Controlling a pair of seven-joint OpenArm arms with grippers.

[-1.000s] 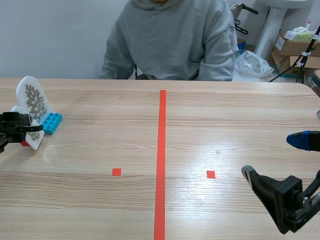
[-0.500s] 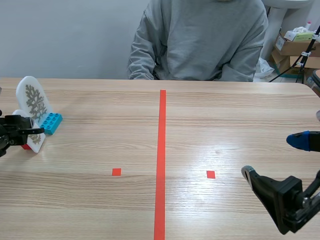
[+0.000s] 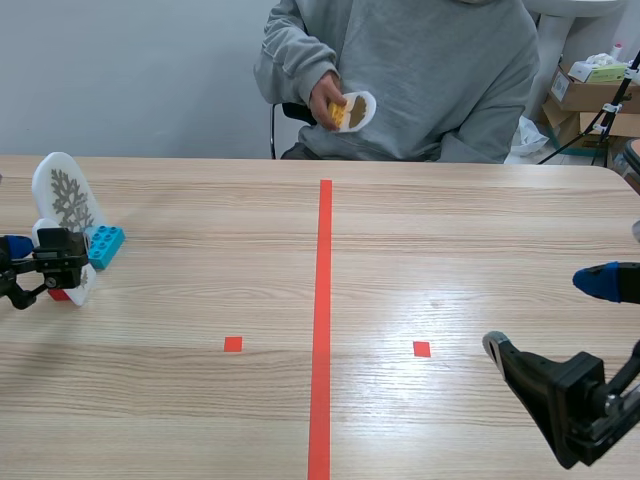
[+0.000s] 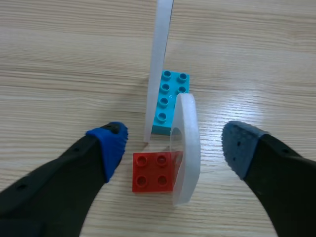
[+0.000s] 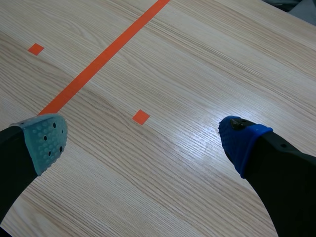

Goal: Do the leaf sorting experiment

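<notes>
Status: left pincer [image 4: 174,142] released, mid-left, straddling red brick [image 4: 152,172] and white leaf card [image 4: 187,148] | right pincer [image 5: 144,140] released, lower right | person's hand [image 3: 325,98], top centre, holds second leaf card [image 3: 360,110].

Scene cam fwd, wrist cams down (table [image 3: 450,250] shared)

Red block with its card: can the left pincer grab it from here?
Probably yes: the open left pincer straddles the red block and its card, with the blue block just ahead.
</notes>
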